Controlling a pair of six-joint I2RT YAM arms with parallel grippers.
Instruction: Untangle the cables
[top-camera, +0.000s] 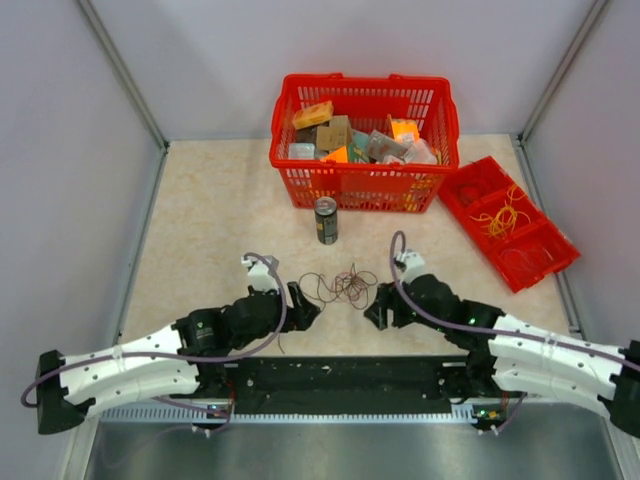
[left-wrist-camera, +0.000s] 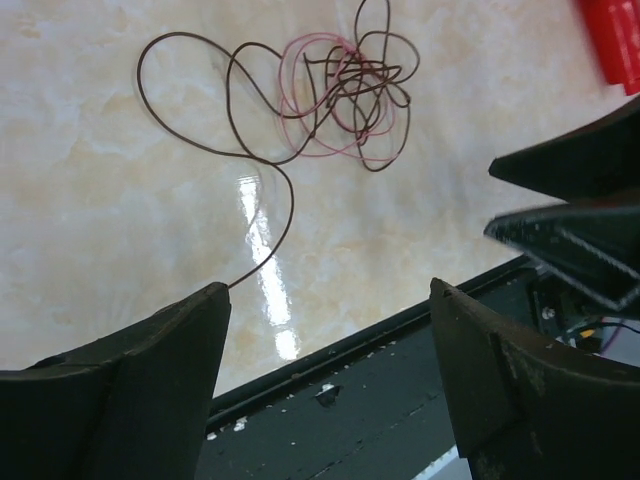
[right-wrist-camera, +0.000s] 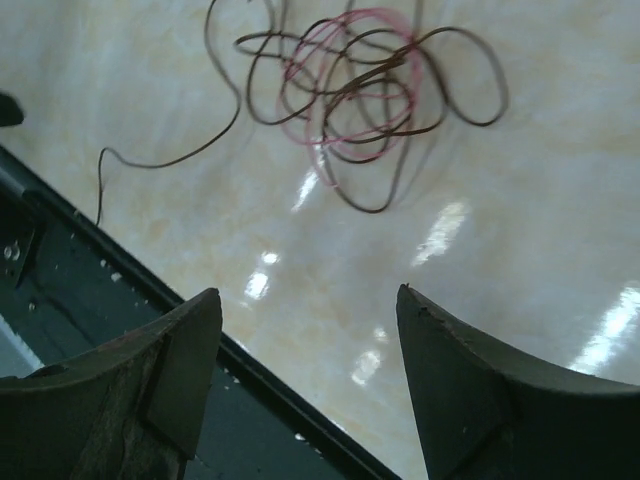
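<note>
The cables (top-camera: 340, 287) lie in a small tangle on the beige table between my two grippers: dark brown wires knotted with a pink-red one (left-wrist-camera: 345, 85) (right-wrist-camera: 365, 95). One long dark strand (left-wrist-camera: 285, 215) trails out of the knot and passes beneath my left gripper toward the table's near edge. My left gripper (top-camera: 308, 308) (left-wrist-camera: 328, 295) sits just left of the tangle, jaws wide apart with nothing between them. On the other side of the tangle my right gripper (top-camera: 375, 308) (right-wrist-camera: 308, 293) is also open and empty.
A dark drink can (top-camera: 326, 220) stands behind the tangle, in front of a red basket (top-camera: 365, 190) full of small packages. A red tray (top-camera: 530, 265) at the right holds yellow-orange wires (top-camera: 500, 215). A black base plate (top-camera: 340, 375) runs along the near edge.
</note>
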